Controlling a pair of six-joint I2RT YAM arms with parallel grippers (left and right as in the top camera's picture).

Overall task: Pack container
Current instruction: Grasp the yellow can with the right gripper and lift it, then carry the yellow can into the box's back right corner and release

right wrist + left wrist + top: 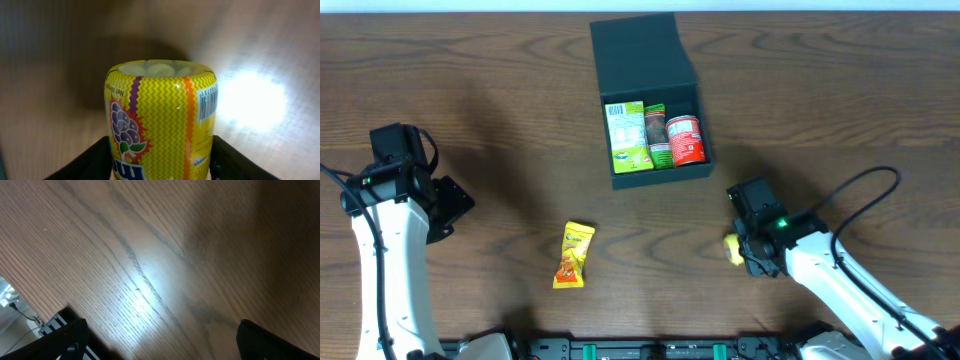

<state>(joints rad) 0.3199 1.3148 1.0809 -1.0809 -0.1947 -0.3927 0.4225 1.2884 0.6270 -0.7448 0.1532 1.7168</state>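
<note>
On the left of the wooden table (520, 100), the left gripper (448, 207) hangs over bare wood with nothing in it. In its wrist view its two dark fingers (62, 340) sit at the bottom corners of the frame, spread wide apart. Further right, near the front edge, a small yellow and orange snack packet (573, 255) lies flat on the table, well apart from both arms. Behind it, at the middle of the far side, stands the container (660, 178), a dark teal box with its flap lid folded back and open. Three things are packed side by side inside it: a green packet (625, 135), a narrower brown and green packet (655, 135) and a red can (685, 138). On the right, in front of the container and near it, the right gripper (745, 247) is clamped on a yellow jar (160, 130). The jar has a zigzag pattern, a purple berry picture and an orange stripe, and a dark finger (95, 162) presses against each side.
</note>
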